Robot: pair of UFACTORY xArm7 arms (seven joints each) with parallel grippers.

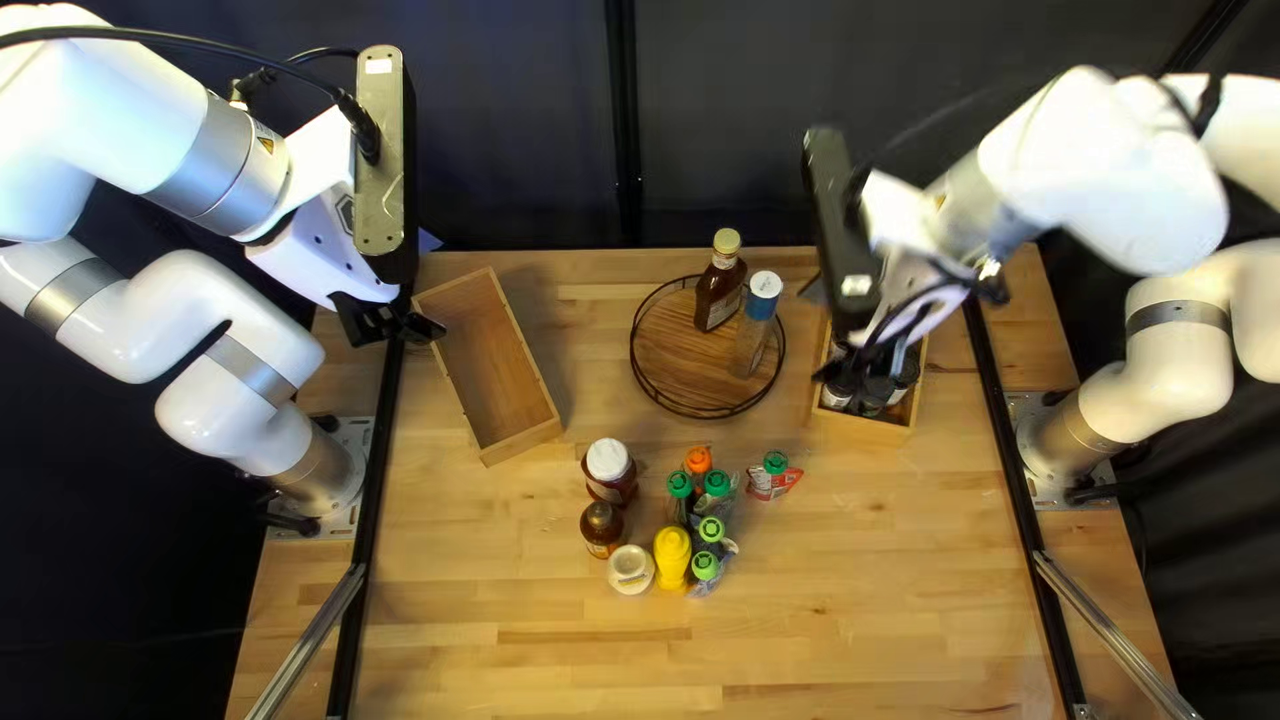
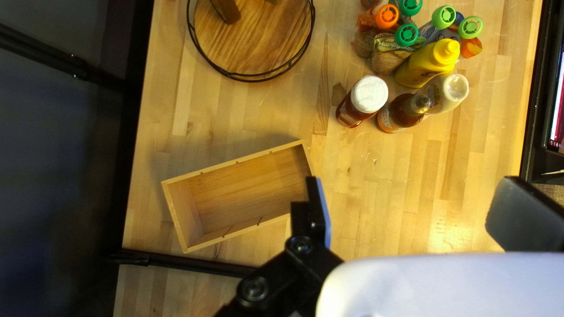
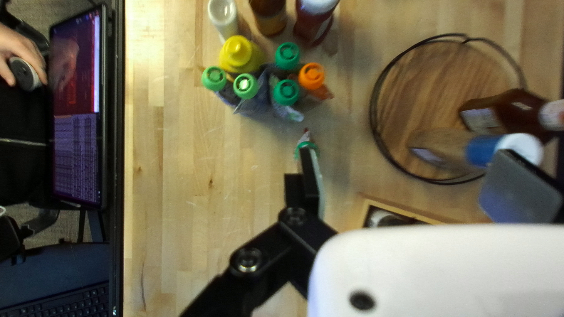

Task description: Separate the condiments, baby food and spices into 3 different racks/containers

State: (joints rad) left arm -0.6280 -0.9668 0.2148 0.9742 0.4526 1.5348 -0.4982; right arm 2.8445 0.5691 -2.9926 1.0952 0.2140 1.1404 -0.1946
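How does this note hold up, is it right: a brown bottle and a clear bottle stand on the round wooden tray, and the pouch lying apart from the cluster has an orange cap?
Not quite: the top left view shows a green cap on that pouch. The brown bottle and clear bottle do stand on the round wooden tray.

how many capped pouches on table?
6 in view: five bunched by the yellow bottle (two light green caps, two dark green caps, one orange cap), one green-capped pouch apart, right of them in the top left view. More may hide.
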